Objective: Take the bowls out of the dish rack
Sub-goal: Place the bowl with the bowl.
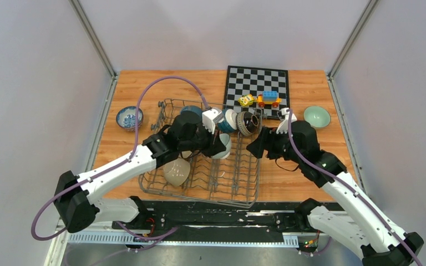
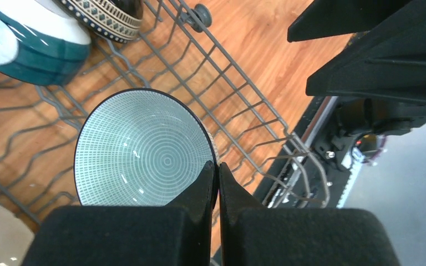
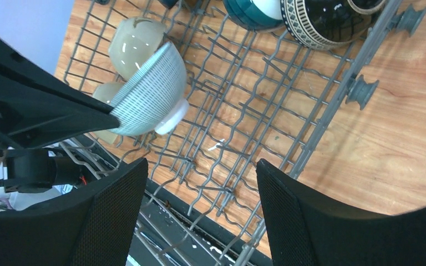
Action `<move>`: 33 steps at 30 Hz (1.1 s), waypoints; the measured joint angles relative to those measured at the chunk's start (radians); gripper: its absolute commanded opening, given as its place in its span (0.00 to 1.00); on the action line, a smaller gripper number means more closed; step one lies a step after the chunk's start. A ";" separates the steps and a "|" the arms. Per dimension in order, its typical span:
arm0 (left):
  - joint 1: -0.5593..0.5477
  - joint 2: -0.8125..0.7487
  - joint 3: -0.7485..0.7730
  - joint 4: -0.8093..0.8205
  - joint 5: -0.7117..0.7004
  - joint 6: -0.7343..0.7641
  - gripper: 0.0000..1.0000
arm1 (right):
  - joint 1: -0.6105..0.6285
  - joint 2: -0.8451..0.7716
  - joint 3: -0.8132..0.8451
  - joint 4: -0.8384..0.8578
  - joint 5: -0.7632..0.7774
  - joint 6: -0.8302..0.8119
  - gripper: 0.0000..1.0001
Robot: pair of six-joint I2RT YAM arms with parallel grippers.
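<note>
Left wrist: left gripper [image 2: 218, 180] is clamping the rim of the ringed bowl [image 2: 144, 147] over the dish rack [image 2: 238, 88]; right gripper [image 3: 199, 172] is hovering open, empty, at the rack's right side, facing it.

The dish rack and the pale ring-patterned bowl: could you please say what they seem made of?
The dish rack: probably coated metal wire, matte grey; thin bent rods. The ring-patterned bowl: likely glazed ceramic; glossy highlights on its inside, dark rim.

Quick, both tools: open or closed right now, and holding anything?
Left tool: closed on the rim of the grey-green bowl.
Right tool: open, holding nothing.
</note>
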 measured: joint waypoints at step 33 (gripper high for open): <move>-0.533 -0.188 -0.080 -0.172 -0.478 1.199 0.00 | 0.025 0.226 0.547 -0.500 -0.003 -0.353 0.69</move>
